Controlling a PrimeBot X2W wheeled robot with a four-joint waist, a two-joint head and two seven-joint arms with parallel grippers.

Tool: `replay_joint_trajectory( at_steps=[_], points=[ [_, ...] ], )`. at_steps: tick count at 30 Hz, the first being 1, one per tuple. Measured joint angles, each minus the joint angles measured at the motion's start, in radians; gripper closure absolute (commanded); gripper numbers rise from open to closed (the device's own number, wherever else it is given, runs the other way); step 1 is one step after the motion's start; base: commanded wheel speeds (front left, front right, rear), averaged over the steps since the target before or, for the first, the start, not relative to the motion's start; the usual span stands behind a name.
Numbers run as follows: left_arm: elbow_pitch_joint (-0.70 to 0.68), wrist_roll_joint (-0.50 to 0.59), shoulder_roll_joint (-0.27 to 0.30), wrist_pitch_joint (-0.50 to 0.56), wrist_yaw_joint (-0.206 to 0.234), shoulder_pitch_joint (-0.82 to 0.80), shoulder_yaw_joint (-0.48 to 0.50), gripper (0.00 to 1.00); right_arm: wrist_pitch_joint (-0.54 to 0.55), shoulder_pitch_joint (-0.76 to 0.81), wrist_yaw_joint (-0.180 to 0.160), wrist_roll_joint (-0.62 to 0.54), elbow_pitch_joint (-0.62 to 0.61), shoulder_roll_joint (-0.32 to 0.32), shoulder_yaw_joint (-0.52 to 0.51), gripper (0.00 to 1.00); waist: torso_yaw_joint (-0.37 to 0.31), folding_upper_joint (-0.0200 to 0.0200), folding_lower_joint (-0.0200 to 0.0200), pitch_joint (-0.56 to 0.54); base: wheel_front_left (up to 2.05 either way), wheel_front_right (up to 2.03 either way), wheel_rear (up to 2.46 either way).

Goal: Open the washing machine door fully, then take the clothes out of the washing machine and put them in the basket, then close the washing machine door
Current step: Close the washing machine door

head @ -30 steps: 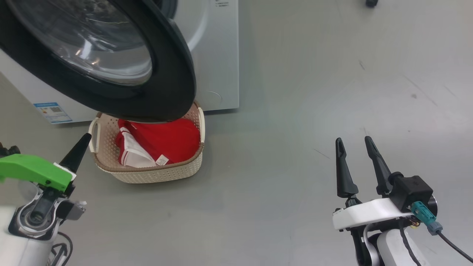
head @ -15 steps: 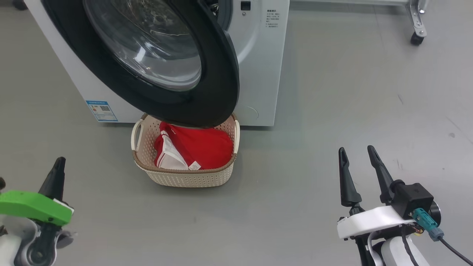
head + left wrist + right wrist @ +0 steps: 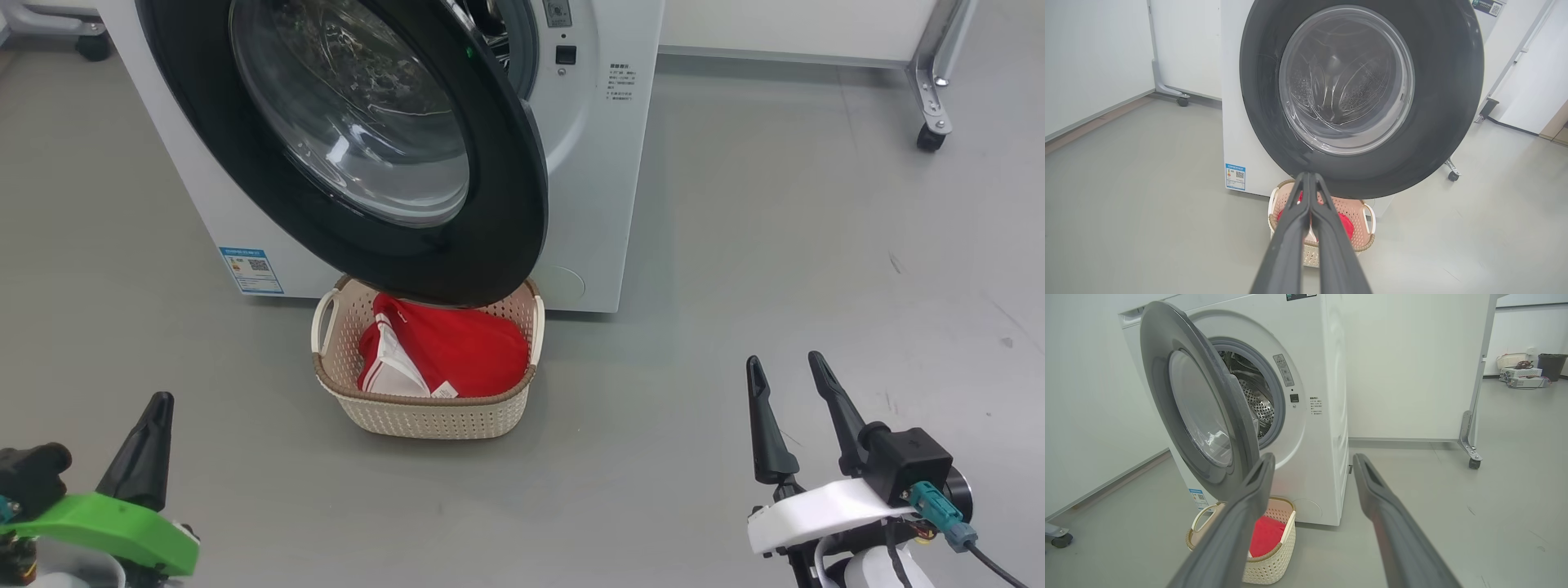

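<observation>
The washing machine door [image 3: 359,122] stands swung out from the white washing machine [image 3: 604,163], its black rim overhanging the basket [image 3: 424,416] on the floor. Red clothes [image 3: 465,351] with white trim lie in the basket. Through the opening, the right wrist view shows the steel drum [image 3: 1253,404]. My left gripper [image 3: 157,402] is shut and empty at the lower left, apart from the basket; its fingers [image 3: 1306,176] point at the door's lower rim [image 3: 1355,179]. My right gripper [image 3: 784,362] is open and empty over bare floor at the lower right, its fingers spread [image 3: 1313,457].
A blue label [image 3: 253,269] sits low on the machine's front. A metal frame leg on a caster [image 3: 931,122] stands at the back right. Grey floor stretches right of the machine and in front of the basket. A white wall [image 3: 1404,367] runs behind.
The head camera has shifted, so more of the machine and door shows. My left gripper now stands further back from the basket. The right gripper stays open.
</observation>
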Motion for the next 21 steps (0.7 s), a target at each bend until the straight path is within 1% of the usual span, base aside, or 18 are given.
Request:
replay_joint_trajectory(
  at_steps=[1,2,3,4,7,10,11,15,21],
  points=[
    [-0.002,0.019,0.000,0.000,0.000,0.005,0.000,0.96,0.000,0.001,0.004,-0.003,0.000,0.000,-0.001,0.00,0.000,0.0000,0.0000,-0.001,0.00,0.00,0.00],
    [-0.005,0.022,-0.002,0.000,0.000,0.009,0.002,0.76,0.000,0.001,0.004,-0.007,0.000,0.000,-0.001,0.00,0.000,0.0000,0.0000,-0.002,0.00,0.00,0.00],
    [-0.007,0.025,-0.004,0.000,0.000,0.014,0.006,0.25,0.000,0.001,0.004,-0.010,0.001,-0.001,-0.001,0.00,0.000,0.0000,0.0000,-0.003,0.00,0.00,0.00],
    [-0.009,0.038,-0.007,0.000,0.000,0.022,0.012,0.00,0.000,0.001,0.004,-0.019,0.002,-0.002,0.001,0.00,0.000,0.0000,0.0000,-0.004,0.00,0.00,0.00],
    [-0.022,0.095,-0.015,0.007,0.000,0.046,0.048,0.00,0.000,0.004,0.012,-0.023,0.003,-0.001,-0.001,0.00,-0.001,0.0000,0.0000,-0.006,0.00,0.00,0.00],
    [-0.080,0.259,0.003,0.009,0.002,0.047,0.079,0.00,0.000,0.009,0.013,-0.023,0.002,-0.001,-0.004,0.00,-0.001,0.0000,0.0000,-0.005,0.00,0.00,0.00],
    [-0.091,0.288,0.002,0.009,0.003,0.047,0.092,0.00,0.000,0.011,0.013,-0.023,0.002,-0.001,-0.005,0.00,-0.001,0.0000,0.0000,-0.004,0.00,0.00,0.00],
    [-0.128,0.294,-0.059,0.009,0.019,0.058,0.146,0.00,0.000,0.012,0.013,-0.023,0.002,0.000,-0.009,0.00,-0.001,0.0000,0.0000,-0.001,0.00,0.00,0.00],
    [-0.152,0.345,-0.097,0.009,0.019,0.110,0.174,0.00,0.000,0.012,0.021,-0.023,0.002,0.002,-0.010,0.00,-0.002,0.0000,0.0000,0.004,0.00,0.00,0.00]
  ],
)
